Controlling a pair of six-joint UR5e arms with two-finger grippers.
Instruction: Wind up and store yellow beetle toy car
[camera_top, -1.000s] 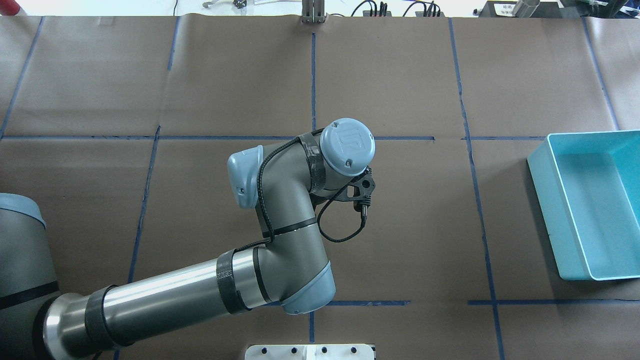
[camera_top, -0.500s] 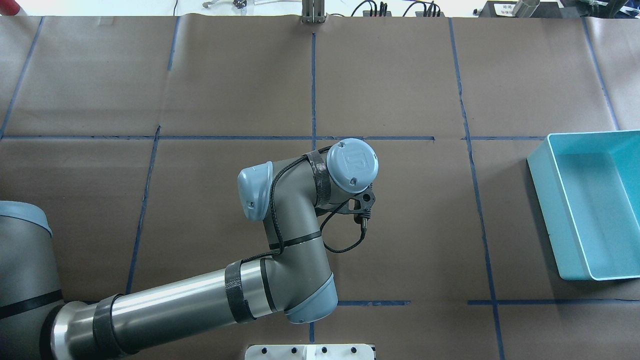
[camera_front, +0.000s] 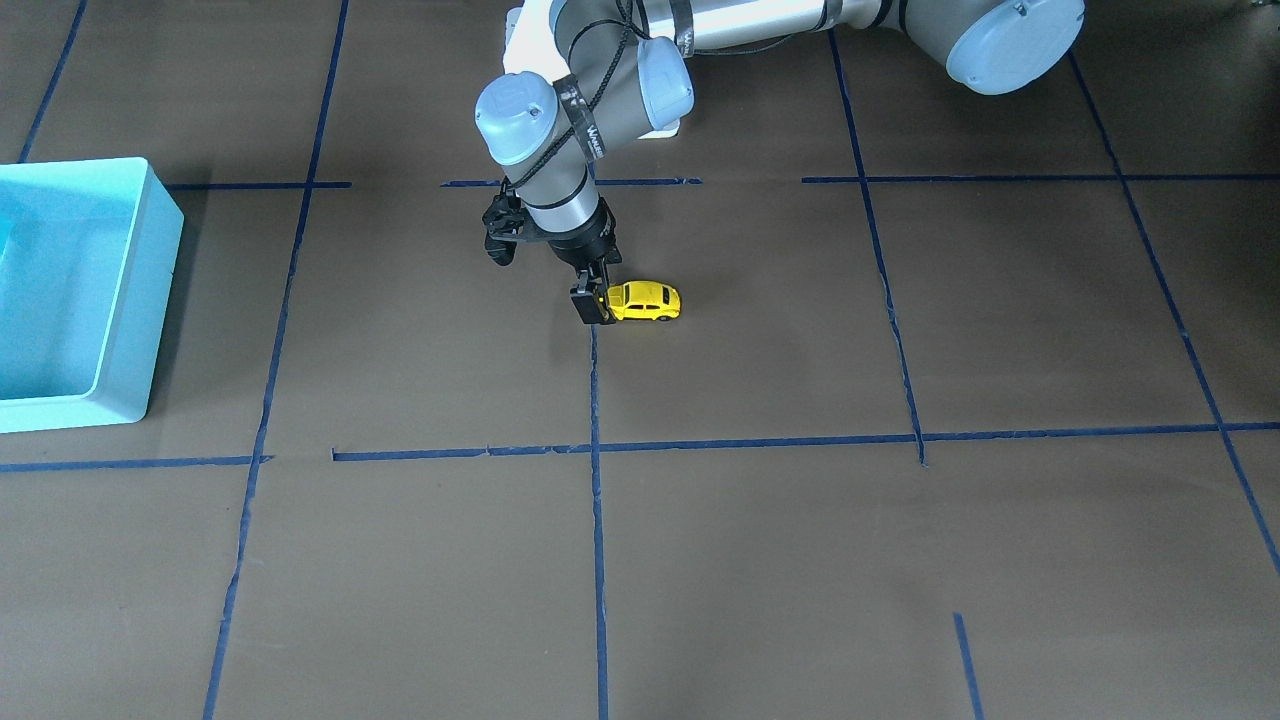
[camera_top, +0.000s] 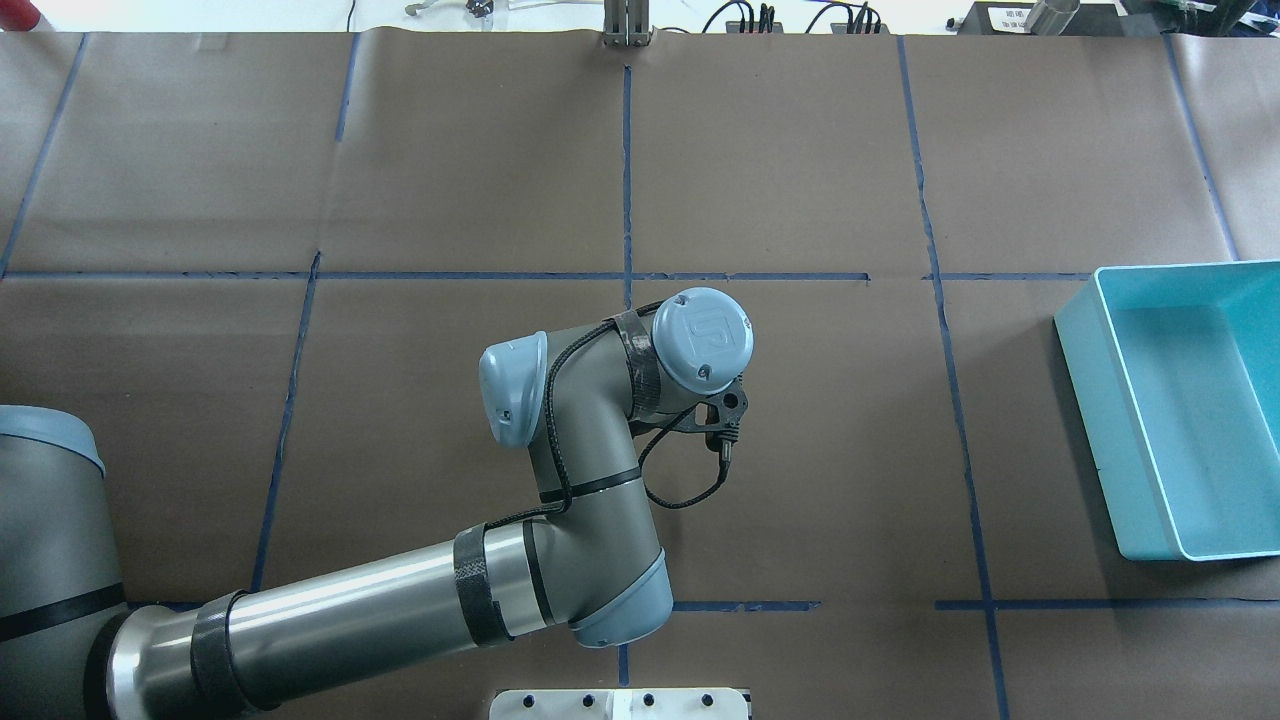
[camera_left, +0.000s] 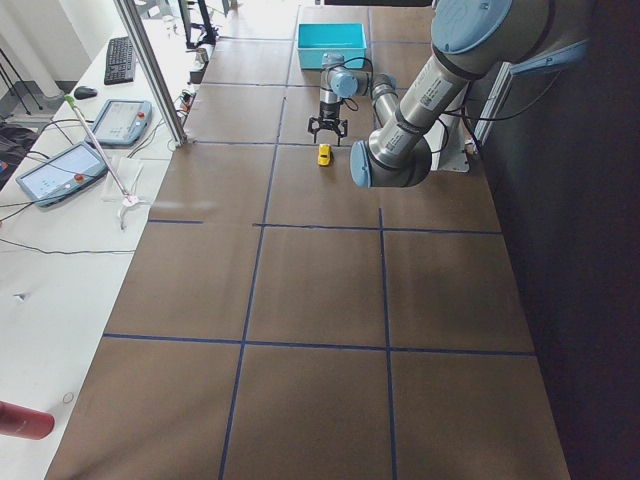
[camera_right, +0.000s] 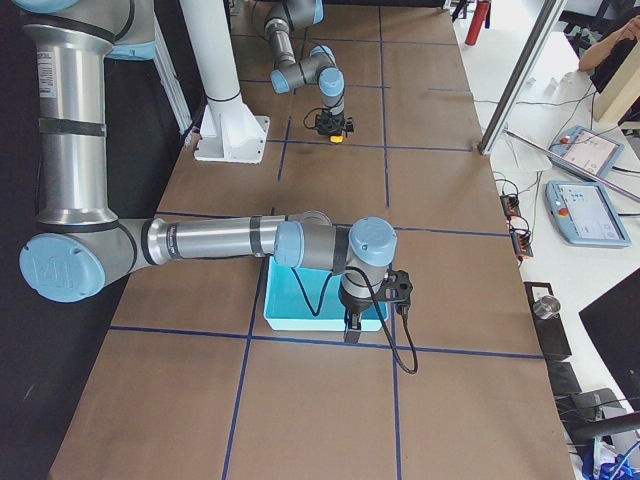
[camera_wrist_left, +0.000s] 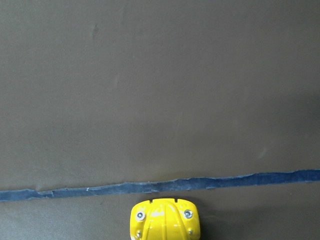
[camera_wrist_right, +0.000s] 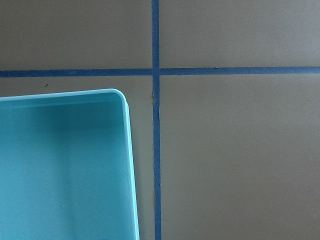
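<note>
Brown-papered table, blue-taped; left fingers seemingly spread beside yellow beetle toy car.

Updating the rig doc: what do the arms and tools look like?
Both are grey tubes with pale blue joint caps. The left arm has a silver forearm, black strap bands, a black braided cable and a UR logo on its wrist cap. The right arm matches, black cable looped at the wrist. The left tool and right tool are black.
</note>
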